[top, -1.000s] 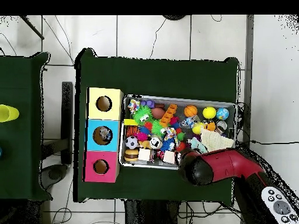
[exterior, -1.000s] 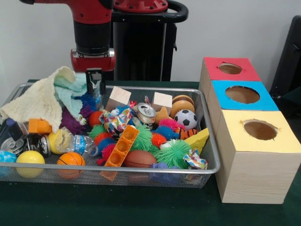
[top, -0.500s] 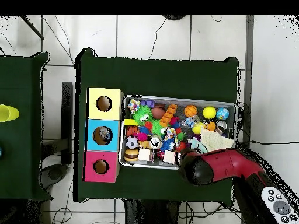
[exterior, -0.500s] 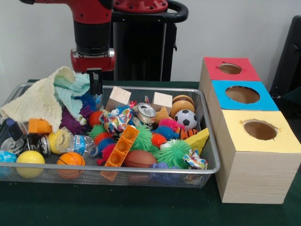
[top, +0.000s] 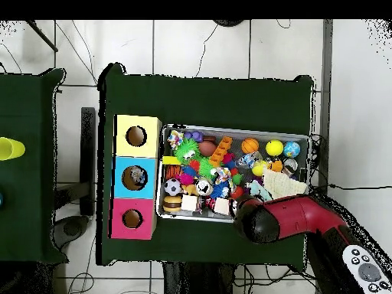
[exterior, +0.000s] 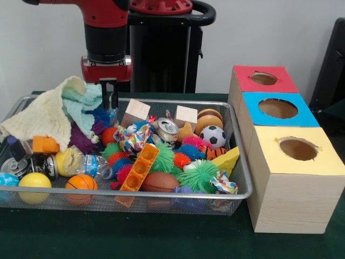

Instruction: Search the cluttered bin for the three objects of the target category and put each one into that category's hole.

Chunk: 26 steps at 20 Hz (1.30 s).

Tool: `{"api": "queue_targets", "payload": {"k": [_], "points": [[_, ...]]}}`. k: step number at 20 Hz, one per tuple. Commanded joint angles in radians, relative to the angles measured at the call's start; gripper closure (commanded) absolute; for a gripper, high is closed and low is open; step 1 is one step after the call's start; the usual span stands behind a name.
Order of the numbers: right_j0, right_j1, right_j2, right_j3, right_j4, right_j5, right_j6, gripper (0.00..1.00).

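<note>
The gripper hangs over the bin's far left corner, its dark prongs close together and holding nothing, just above the cloths and purple toy. Balls lie elsewhere in the clutter. A descent here risks snagging cloth, dragging it along instead of one toy

The scene is seen from two cameras, and the wire bin is taken as the landmark. In the front view the bin is seen from close by and slightly above, across its near rim, with the three wooden boxes to its right. In the overhead view the bin is seen straight down from high up, so its contents are small but can still be told apart; the boxes lie to its left. Bin, boxes and green table are shared by both views.
</note>
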<state>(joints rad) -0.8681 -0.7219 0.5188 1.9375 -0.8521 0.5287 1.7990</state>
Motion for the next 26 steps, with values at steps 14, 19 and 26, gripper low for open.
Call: {"api": "queue_targets", "payload": {"k": [14,19,26], "points": [[-0.051,0.071,0.009,-0.051,0.013,0.020,-0.072,0.00],[-0.086,0.115,-0.004,-0.067,-0.012,0.027,-0.103,0.00],[-0.160,0.136,0.021,-0.071,-0.001,0.054,-0.163,0.00]]}}
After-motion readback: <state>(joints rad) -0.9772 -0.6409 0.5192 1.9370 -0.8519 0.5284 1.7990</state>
